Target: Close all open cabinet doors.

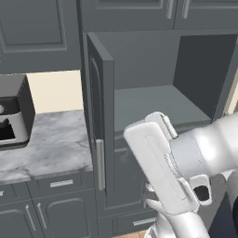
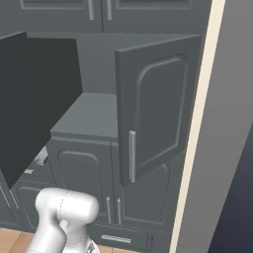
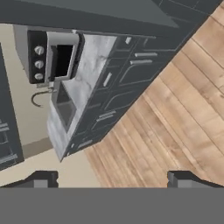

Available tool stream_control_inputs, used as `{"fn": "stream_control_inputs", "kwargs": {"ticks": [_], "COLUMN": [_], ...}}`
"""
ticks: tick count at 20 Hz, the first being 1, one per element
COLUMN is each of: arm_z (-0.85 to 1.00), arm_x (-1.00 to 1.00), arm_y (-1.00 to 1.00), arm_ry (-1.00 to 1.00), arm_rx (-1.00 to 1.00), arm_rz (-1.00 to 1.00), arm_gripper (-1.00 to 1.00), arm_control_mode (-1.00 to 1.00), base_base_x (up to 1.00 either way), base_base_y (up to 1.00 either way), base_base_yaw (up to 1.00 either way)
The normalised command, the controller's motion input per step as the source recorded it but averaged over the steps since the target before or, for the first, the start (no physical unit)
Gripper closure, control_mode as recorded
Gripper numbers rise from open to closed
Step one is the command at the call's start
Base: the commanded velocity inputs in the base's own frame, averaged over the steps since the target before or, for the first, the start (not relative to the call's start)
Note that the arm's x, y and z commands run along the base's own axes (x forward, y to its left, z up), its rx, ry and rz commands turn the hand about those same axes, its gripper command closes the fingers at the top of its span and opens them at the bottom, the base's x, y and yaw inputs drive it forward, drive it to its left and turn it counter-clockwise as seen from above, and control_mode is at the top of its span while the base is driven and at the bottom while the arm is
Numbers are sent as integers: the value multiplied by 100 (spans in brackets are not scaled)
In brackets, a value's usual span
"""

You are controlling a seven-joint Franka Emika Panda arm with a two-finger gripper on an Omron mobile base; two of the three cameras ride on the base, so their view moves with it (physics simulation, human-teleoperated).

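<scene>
Two cabinet doors stand open on one middle compartment. The left door (image 1: pixel 98 121) is nearly edge-on, swung out toward me, its silver handle (image 1: pixel 100 163) low on the free edge; its dark inner face (image 2: pixel 34 104) shows from the other side. The right door (image 2: pixel 158 108) hangs wide open and shows its arched panel and handle (image 2: pixel 132 156); its inner face (image 1: pixel 204 69) shows in the left base view. The shelf inside (image 1: pixel 153 104) is bare. My gripper (image 3: pixel 113 180) is open with nothing between its fingertips (image 3: pixel 41 179), and faces away along the counter run and floor. My white arm (image 1: pixel 162 172) is folded in front of the cabinet.
A marble counter (image 1: pixel 51 144) lies left of the cabinet with a dark appliance (image 1: pixel 11 121) on it. Closed doors sit above (image 1: pixel 172 9) and below (image 2: pixel 84 183). A cream wall edge (image 2: pixel 197 148) bounds the right. The hand view takes in a sink (image 3: pixel 65 107) and wooden floor (image 3: pixel 175 113).
</scene>
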Motion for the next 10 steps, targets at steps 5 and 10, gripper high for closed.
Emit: {"fn": "stream_control_inputs", "kwargs": {"ticks": [5, 10], "arm_z": [-12, -16], "arm_x": [30, 37], "arm_y": [67, 50], "arm_ry": [11, 1], "arm_rx": [-1, -2], "arm_rz": [-22, -34], "arm_gripper": [-100, -100], "arm_control_mode": [-100, -100], "base_base_x": [0, 0], "base_base_y": [0, 0], "base_base_yaw": [0, 0]}}
